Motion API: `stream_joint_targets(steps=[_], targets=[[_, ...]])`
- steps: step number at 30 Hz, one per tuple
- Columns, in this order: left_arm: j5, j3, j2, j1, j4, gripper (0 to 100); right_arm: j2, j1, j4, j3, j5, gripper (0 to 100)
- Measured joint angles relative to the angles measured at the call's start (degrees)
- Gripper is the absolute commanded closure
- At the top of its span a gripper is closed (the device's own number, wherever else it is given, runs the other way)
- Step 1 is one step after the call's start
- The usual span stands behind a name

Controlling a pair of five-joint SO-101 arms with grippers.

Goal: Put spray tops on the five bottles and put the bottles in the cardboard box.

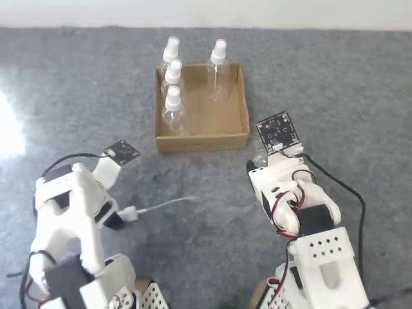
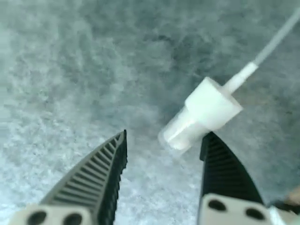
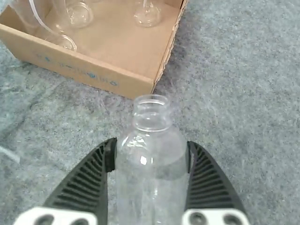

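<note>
1. You had the right pincer (image 3: 150, 146) clenched around a clear bottle (image 3: 151, 123), one ribbed finger pressed on each side of its body.
2. That bottle had no cap; its round mouth was open and pointed toward the cardboard box (image 3: 84, 70).
3. It was held up above the grey carpet beside the box, just outside the near corner, apart from the cardboard.
4. Your left pincer (image 2: 165, 138) was released, jaws spread wide and pointing down at the carpet (image 2: 70, 70).
5. Between those jaws lay the loose spray top (image 2: 206, 112), on its side, much closer to one finger than the other. I could not tell whether it touched that finger.
6. Its thin white tube (image 2: 276, 40) ran away from the pincer across the carpet.
7. From above, you could see the spray top (image 1: 129, 212) right beside the left arm, well apart from the box (image 1: 203, 138) and from the right arm.
8. Four capped bottles (image 1: 172, 100) stood upright inside the box: three in a row along one side wall, and one (image 1: 219, 58) alone near the opposite back corner.
</note>
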Motion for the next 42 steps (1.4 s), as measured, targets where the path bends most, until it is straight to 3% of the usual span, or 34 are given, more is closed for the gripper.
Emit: stream_joint_targets(steps=[10, 22, 27, 36, 42], targets=[[12.57, 0.00, 0.44, 0.53, -10.02, 76, 0.00, 0.00, 0.00, 0.00, 0.00, 93.6], [35.08, 0.00, 0.44, 7.38, -17.85, 76, 0.00, 0.00, 0.00, 0.00, 0.00, 93.6], [39.12, -3.25, 0.44, 7.47, -16.70, 76, 0.00, 0.00, 0.00, 0.00, 0.00, 93.6], [45.45, -9.93, 0.44, 7.47, -6.68, 76, 0.00, 0.00, 0.00, 0.00, 0.00, 93.6], [49.93, -10.11, 0.44, 7.74, -5.80, 76, 0.00, 0.00, 0.00, 0.00, 0.00, 93.6]])
